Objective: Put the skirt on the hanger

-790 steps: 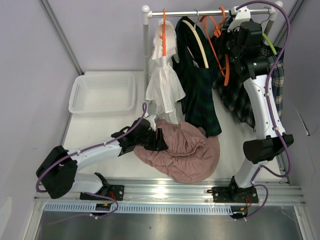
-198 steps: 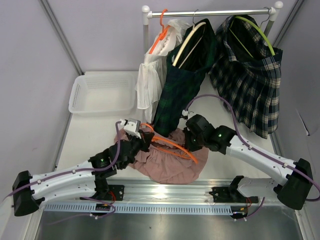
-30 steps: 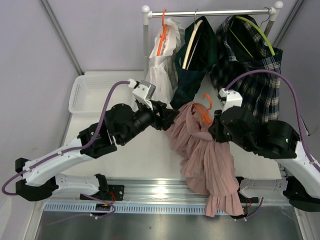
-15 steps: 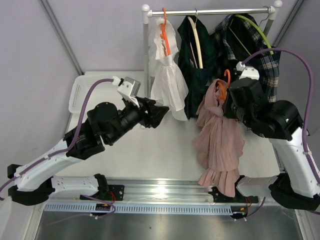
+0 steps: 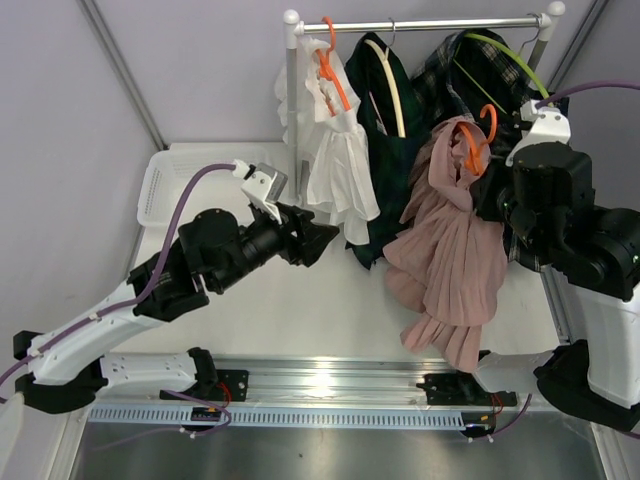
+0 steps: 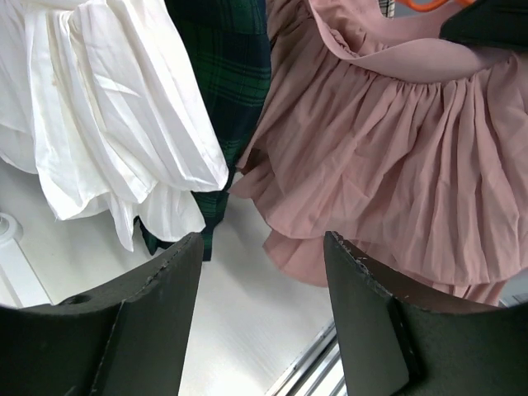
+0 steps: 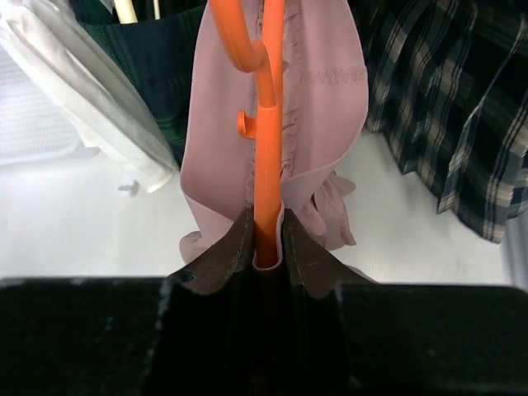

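The pink skirt [image 5: 450, 260] hangs in bunched folds from an orange hanger [image 5: 478, 135] at the right of the scene, in front of the clothes on the rail [image 5: 420, 25]. Its waistband is draped over the hanger's arms and its hem falls toward the near edge of the table [image 5: 300, 310]; whether the hem touches the table cannot be told. The hanger's hook points up and stands apart from the rail, on its near side.

The right gripper [image 7: 266, 247] is closed narrowly on one of the hanger's orange arms, one finger on each side, with the skirt's cloth falling behind it. The right arm is raised high at the right side.

The left gripper [image 5: 312, 240] is spread wide and holds nothing. It hangs above the middle of the table and faces the skirt, with the skirt's lower folds and a white garment [image 6: 124, 124] in its view.

On the rail, from left to right, hang the white garment on a second orange hanger [image 5: 330, 65], a dark green garment [image 5: 385, 150] on a cream hanger [image 5: 385, 75], and a plaid skirt [image 5: 470, 80] on a green hanger [image 5: 500, 55]. The pink skirt overlaps the dark green garment and the plaid skirt. A white basket [image 5: 165, 180] sits at the far left of the table.
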`<state>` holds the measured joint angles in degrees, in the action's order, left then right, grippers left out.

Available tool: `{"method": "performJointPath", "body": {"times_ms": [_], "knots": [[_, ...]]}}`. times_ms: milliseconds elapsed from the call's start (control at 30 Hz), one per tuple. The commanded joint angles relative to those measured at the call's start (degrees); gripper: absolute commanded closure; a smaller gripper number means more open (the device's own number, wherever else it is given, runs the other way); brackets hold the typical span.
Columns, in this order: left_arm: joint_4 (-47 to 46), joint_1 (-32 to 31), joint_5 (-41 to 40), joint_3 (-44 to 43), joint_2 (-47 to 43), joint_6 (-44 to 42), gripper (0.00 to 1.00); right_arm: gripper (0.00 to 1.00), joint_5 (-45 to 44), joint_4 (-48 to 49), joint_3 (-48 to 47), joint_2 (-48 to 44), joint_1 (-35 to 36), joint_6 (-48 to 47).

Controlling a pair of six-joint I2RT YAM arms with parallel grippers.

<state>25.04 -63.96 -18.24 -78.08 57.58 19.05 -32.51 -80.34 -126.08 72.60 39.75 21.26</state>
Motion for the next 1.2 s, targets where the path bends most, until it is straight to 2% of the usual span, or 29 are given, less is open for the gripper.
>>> {"method": "performJointPath", "body": {"times_ms": [0,67,167,200,300,467,633,867,1000,1167], "knots": [[-0.52,0.42,2.33,0.39,-1.77,0.46,0.35,1.0,1.73,1.74,1.26,1.76,-2.38,-7.09],[-0.6,0.42,2.68,0.56,-1.86,0.64,0.35,1.0,5.86,8.31,3.38,1.41,-5.1,-9.55],[-0.6,0.51,3.47,0.83,-2.21,0.73,0.35,1.0,19.54,15.26,5.84,1.32,-13.45,-13.16],[-0.52,0.42,3.91,0.92,-2.47,0.73,0.35,1.0,21.94,17.12,6.46,1.23,-17.12,-14.3],[-0.69,0.42,4.44,1.44,-3.0,0.9,0.36,1.0,28.53,22.4,6.55,1.84,-21.81,-14.93],[-0.08,0.42,4.79,1.79,-3.97,0.55,0.36,1.0,31.81,28.99,4.97,3.51,-26.64,-17.12],[0.1,0.42,5.05,2.23,-4.67,0.38,0.36,1.0,39.88,33.3,1.64,7.38,-31.3,-16.69],[0.54,0.42,5.58,2.58,-4.93,0.46,0.36,1.0,43.57,39.29,-3.81,13.61,-33.76,-14.58],[1.15,0.42,5.32,2.41,-5.11,0.38,0.36,1.0,44.29,39.81,-10.66,19.06,-34.56,-14.31],[1.59,0.42,5.14,2.15,-4.94,0.29,0.36,1.0,45.08,42.54,-11.47,22.4,-36.84,-12.73]]}}
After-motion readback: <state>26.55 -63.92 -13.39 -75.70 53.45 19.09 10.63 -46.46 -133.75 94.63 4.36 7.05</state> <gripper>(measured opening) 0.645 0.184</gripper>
